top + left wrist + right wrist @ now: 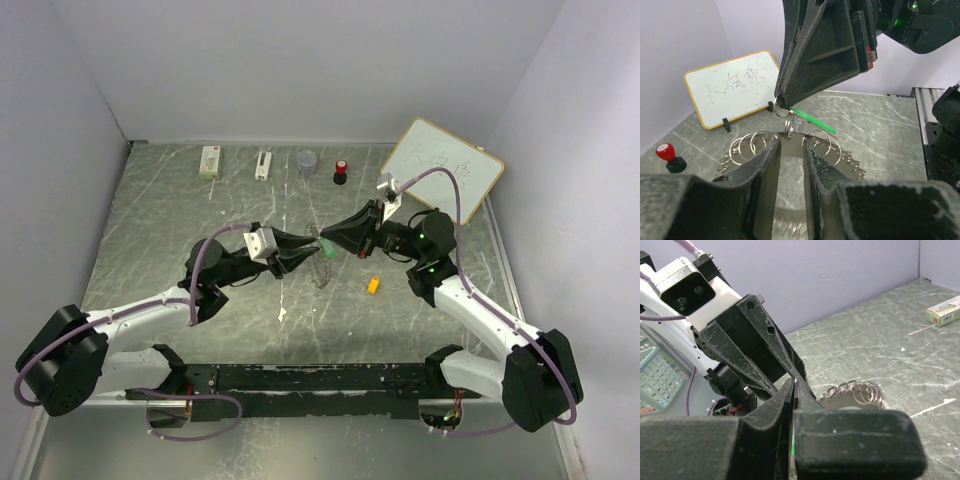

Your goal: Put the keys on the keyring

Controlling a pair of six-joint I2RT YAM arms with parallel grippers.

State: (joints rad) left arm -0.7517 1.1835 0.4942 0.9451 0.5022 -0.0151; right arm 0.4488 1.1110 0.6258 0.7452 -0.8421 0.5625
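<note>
Left wrist view: right jaws pressed together on small bright green key (812, 119), held just above large thin round metal keyring (742, 145). Left jaws, narrowly parted, hold nothing yet. We reckon neither key's threaded yet. Small yellow-orange key (372, 285) lies apart on grey bench (180, 220).

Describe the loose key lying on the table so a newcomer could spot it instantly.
Find the wood-framed whiteboard at the far right of the grey marbled table, then follow the white right arm back toward its base. Just left of its forearm lies a tiny yellow-orange key, the only small yellow piece there.
</note>
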